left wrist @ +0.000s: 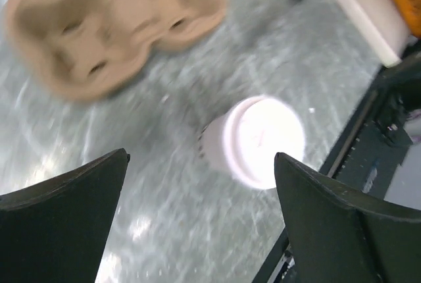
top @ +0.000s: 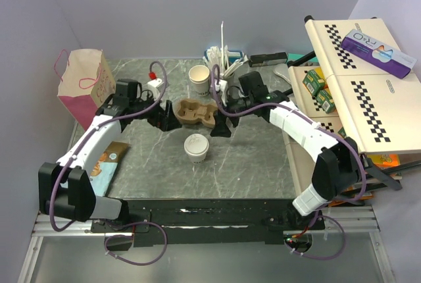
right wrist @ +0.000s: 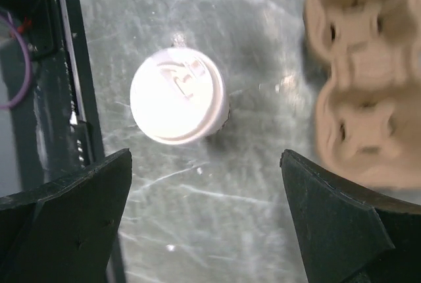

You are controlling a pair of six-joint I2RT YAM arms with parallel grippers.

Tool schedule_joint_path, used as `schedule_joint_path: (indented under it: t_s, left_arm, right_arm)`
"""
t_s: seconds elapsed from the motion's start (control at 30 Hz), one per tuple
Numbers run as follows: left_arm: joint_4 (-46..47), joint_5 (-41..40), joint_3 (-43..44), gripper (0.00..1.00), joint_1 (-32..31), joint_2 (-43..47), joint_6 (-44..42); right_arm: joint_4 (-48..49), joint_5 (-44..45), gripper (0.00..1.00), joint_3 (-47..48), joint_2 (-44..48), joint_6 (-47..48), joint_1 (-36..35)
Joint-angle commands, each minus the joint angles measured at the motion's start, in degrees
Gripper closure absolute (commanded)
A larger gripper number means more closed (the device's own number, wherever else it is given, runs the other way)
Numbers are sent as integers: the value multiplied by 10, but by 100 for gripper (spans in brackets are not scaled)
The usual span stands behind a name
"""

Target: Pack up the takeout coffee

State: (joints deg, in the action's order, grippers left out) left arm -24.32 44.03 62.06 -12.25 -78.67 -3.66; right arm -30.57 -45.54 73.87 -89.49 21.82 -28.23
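The overhead view is lit evenly and brightly and is rendered sharp. Patchy glare is thrown off the tabletop (left wrist: 164,224) in both wrist views. The cardboard tray (left wrist: 112,26) is smeared by motion blur, and the lidded cup (right wrist: 174,95) is overexposed.

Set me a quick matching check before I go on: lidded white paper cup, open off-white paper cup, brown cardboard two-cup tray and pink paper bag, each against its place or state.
Things:
1. lidded white paper cup
2. open off-white paper cup
3. brown cardboard two-cup tray
4. pink paper bag

Places or states:
A. both wells empty
B. farthest left of the four
C. on the far side of the tray, no lid
D. on the near side of the tray

Pairs: 1-D, 2-C, 3-A, 4-B
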Motion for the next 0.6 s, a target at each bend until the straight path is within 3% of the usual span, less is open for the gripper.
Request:
schedule_joint_path:
  t_s: [0.0,0.23,0.33,0.43,0.57]
  left_arm:
    - [8,-57,-19,1,35,31,25]
    - [40,-55,-14,1,91,51,77]
    - [31,-15,-28,1,96,62,77]
    - [54,57,-90,1,96,111,34]
    - [80,78,-207,0,85,172,-138]
  right_arm:
    - [-46,11,0,76,-17,127,-46]
    - [-83,34,0,156,-93,204,-108]
    - [-75,39,0,169,-107,171,-117]
    - [-22,72,0,148,-82,84,-115]
    - [17,178,0,129,-33,9,-111]
